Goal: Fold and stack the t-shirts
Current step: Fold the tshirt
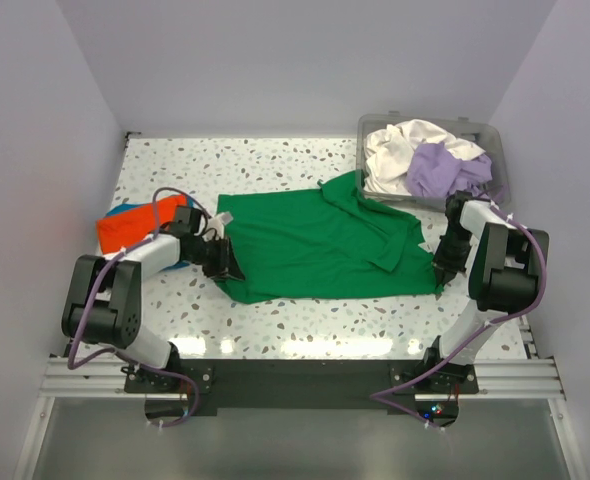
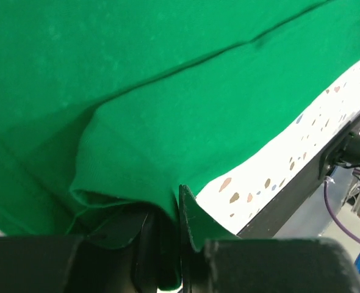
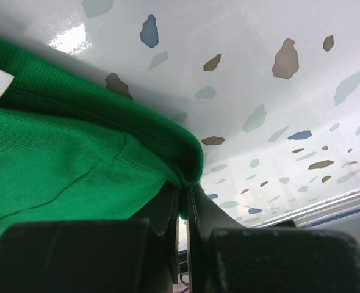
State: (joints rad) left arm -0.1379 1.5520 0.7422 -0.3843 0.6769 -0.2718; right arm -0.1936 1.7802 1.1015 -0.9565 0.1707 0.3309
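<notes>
A bright green t-shirt [image 1: 315, 245] lies spread flat across the middle of the table. My left gripper [image 1: 225, 262] is at its left edge, and in the left wrist view the left gripper [image 2: 179, 204] is closing on a fold of the green t-shirt [image 2: 168, 91]. At the shirt's near right corner, my right gripper [image 1: 441, 266] is shut. The right wrist view shows the right gripper [image 3: 189, 194] pinching a ribbed green hem [image 3: 107, 116]. An orange t-shirt [image 1: 135, 225] lies folded at the left, with a strip of blue showing under it.
A clear plastic bin [image 1: 495, 135] at the back right holds a white shirt [image 1: 400, 145] and a lavender shirt [image 1: 440, 168]. The green shirt's far corner lies against the bin's front. White walls close in the speckled table [image 1: 225, 165] on three sides.
</notes>
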